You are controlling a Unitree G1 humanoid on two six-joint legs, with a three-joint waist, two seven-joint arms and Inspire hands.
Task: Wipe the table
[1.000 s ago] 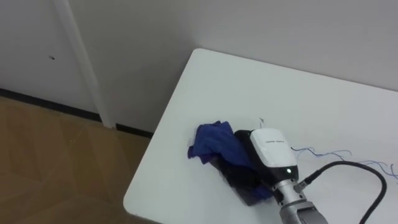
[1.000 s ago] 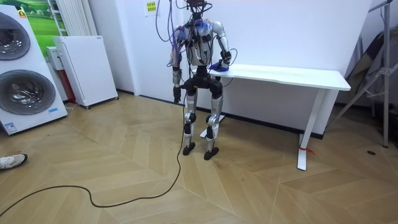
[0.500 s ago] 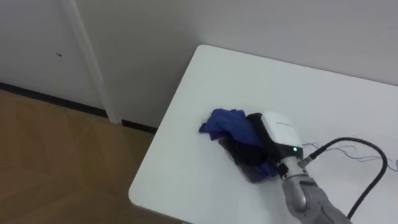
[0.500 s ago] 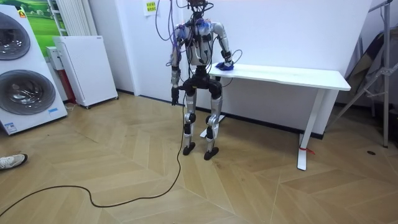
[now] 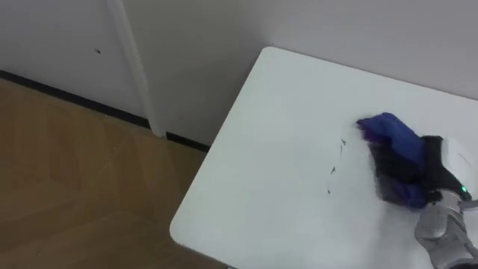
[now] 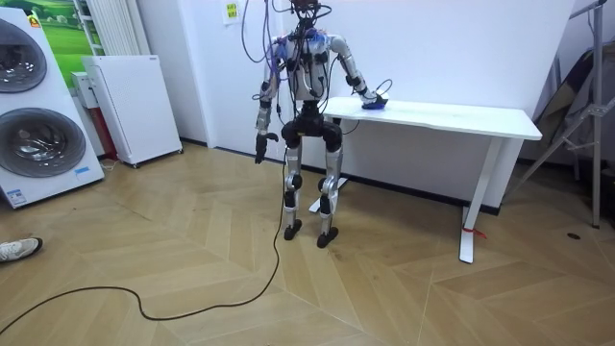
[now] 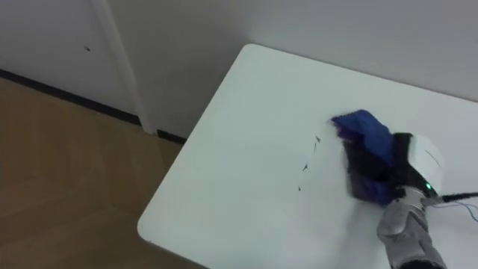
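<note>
Since a second ago the right hand [image 7: 424, 161] has swept the one blue cloth [image 7: 361, 127] from the near corner further along the white bench [image 5: 276, 149], leaving a few small dark specks [image 5: 335, 155] bare behind it. The cloth is crumpled and deep blue, lying on the bench under the dark fingers [image 7: 373, 168], which are closed on it. The left hand [image 6: 259, 151] hangs by the robot's side; its fingers are wide open. One white cabinet [image 6: 135, 106] stands well apart.
</note>
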